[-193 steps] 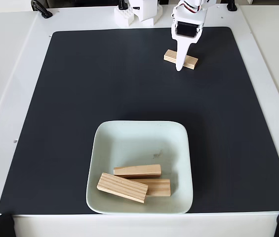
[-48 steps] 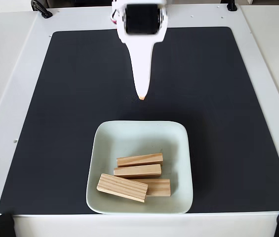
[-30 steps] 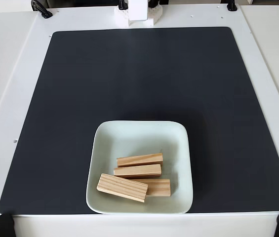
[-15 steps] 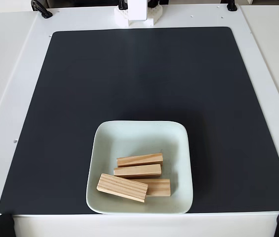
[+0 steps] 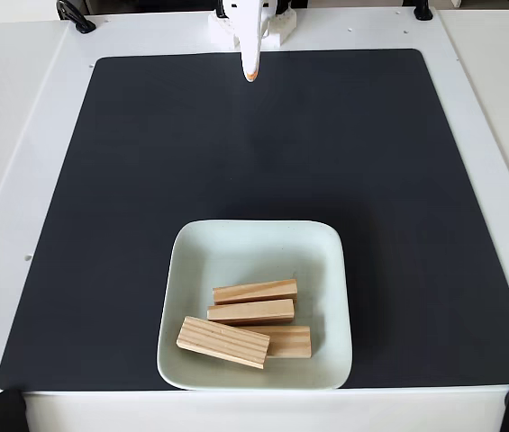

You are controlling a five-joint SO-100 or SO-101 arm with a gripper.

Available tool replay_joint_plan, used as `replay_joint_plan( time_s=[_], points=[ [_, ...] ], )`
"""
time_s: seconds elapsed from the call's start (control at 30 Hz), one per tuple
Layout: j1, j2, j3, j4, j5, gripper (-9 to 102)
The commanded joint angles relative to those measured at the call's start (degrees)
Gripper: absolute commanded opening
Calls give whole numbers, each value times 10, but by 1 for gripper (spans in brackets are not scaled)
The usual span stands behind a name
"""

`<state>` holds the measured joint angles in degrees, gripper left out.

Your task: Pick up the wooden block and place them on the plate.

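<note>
Your tool [image 5: 250,74] at the mat's [image 5: 146,180] far edge, jaw state cannot be told, well apart from the plate [image 5: 191,270] near the front, four wooden blocks [image 5: 254,292] lying in your plate, touching.

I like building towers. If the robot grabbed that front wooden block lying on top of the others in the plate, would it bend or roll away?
Probably not. The front wooden block looks like solid, grainy wood, so it should stay stiff. Its flat sides and square ends suggest it would slide, not roll. It rests on another block in the plate, so it might tip when nudged.
</note>
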<state>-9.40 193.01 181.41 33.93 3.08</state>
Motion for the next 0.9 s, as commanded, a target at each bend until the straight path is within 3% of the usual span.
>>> replay_joint_plan(
  time_s=[0.0, 0.1, 0.87],
  points=[
    [-1, 7, 3, 87, -4, 0],
    [-1, 8, -5, 135, -4, 0],
    [0, 4, -11, 133, -11, 0]
  ],
)
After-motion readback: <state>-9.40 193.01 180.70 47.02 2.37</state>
